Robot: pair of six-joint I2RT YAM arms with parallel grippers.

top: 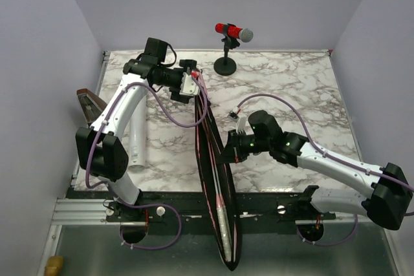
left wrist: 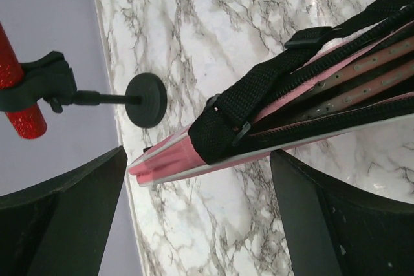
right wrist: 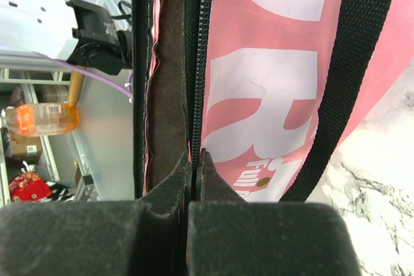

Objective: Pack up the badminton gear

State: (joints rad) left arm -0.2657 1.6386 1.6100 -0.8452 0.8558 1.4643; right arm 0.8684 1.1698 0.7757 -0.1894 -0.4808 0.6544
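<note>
Pinched shut at the right gripper (right wrist: 194,156), jaws meeting on the zipper (right wrist: 194,63) of the pink SPORT bag (top: 217,179), probably to hold the mouth steady or draw it closed. Spread wide at the left gripper (left wrist: 197,159), jaws either side of the bag's far tip, grasping nothing, seemingly placed to steady that end. Lying edge-up on the tabletop (top: 291,95), long axis running from short of the far edge to the near edge and overhanging well beyond it. Carrying the pink-framed rackets (left wrist: 362,69) inside, heads toward the far edge, white handles toward the near edge.
</note>
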